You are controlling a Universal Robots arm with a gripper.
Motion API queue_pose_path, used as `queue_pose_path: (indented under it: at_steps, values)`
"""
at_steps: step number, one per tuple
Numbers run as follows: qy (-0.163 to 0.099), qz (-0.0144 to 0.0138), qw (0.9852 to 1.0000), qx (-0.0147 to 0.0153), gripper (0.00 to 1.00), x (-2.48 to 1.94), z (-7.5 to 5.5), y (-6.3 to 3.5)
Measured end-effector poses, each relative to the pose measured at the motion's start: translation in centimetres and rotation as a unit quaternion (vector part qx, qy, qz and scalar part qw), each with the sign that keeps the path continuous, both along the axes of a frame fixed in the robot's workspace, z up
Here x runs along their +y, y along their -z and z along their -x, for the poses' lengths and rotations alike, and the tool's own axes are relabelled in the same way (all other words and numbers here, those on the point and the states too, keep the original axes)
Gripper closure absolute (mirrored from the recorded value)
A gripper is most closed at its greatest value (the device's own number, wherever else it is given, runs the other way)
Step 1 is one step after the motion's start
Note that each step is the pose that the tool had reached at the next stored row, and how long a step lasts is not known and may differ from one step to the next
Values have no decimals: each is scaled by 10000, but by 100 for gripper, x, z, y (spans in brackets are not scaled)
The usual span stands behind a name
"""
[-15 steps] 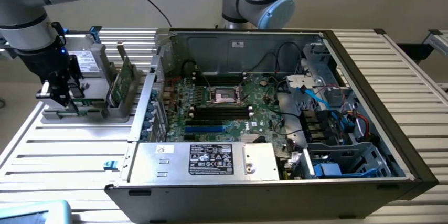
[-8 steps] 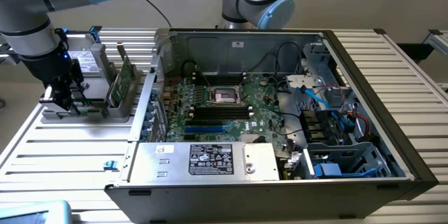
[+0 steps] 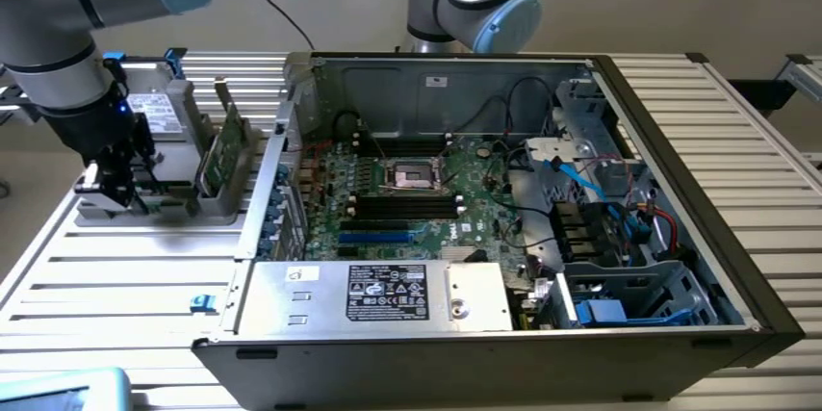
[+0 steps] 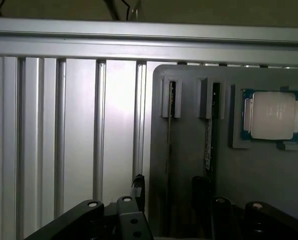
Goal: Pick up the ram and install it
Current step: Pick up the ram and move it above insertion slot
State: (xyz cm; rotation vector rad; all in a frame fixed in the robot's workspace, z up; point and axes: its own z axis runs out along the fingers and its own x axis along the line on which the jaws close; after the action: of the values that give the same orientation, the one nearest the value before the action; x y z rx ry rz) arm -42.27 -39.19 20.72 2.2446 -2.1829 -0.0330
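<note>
The ram (image 3: 229, 153), a thin green circuit-board stick, stands upright in its grey holder (image 3: 212, 197); we judge pick-up in hand, fingers (image 4: 138, 187) spread, needing alignment across its edge.

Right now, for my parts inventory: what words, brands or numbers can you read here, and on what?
DELL can be read on the green motherboard.
Black label on the power supply: print too small.
White sticker beside it: blurred.
Processor lid: no legible marking.
</note>
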Motion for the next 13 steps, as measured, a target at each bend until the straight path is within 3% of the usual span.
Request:
queue_pose_path:
  at_steps: [13]
  values:
    - [4,-8,10000,1,49,-3,2,65]
